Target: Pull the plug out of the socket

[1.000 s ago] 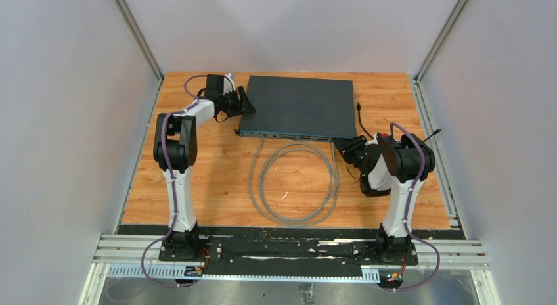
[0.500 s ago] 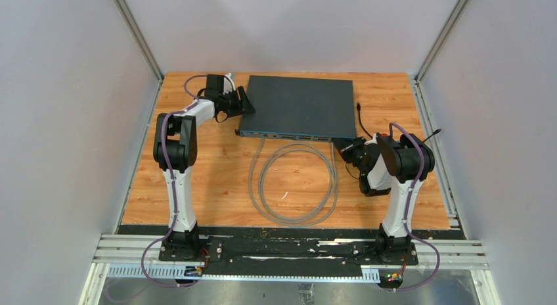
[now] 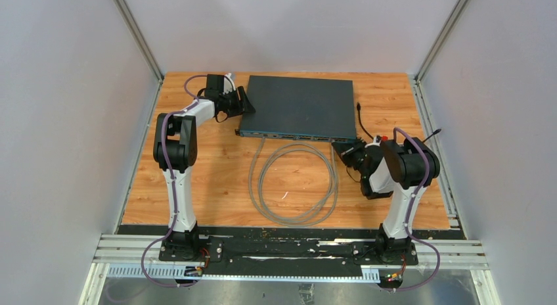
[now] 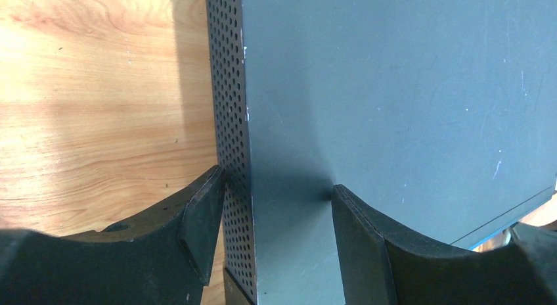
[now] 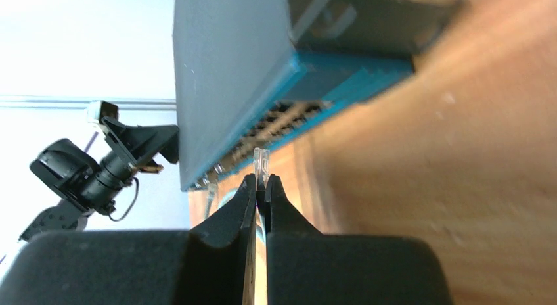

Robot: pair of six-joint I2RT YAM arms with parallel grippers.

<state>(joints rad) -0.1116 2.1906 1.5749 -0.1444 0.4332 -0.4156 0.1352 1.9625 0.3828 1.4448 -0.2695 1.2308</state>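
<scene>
Left arm: stretched across the desk to the middle of the switch's left edge.
Left jaws: spread and straddling the switch's left edge. One fingertip lies against the perforated side wall and the other rests on the dark top panel. Nothing pinched between them.
Switch: flat dark grey box at the far middle of the desk, with its port face turned toward the arm bases.
Grey cable: coiled in a loose loop on the desk in front of the switch, with one end rising to the left part of the port face.
Socket row: runs along the blue-green front face, blurred in the right wrist view.
Plug: small and clear, just in front of the right end of the port face. Long axis in line with the fingers, clear tip pointing at the socket row, rear end hidden between the fingertips. Tip close to the face; cannot tell whether touching or apart.
Right jaws: pressed together, pinching the plug near its rear, with only the tip showing beyond them.
Right arm: bent low over the desk, wrist aimed at the switch's front right corner.
Black cord: thin, lying on the desk beside the switch's right edge.
</scene>
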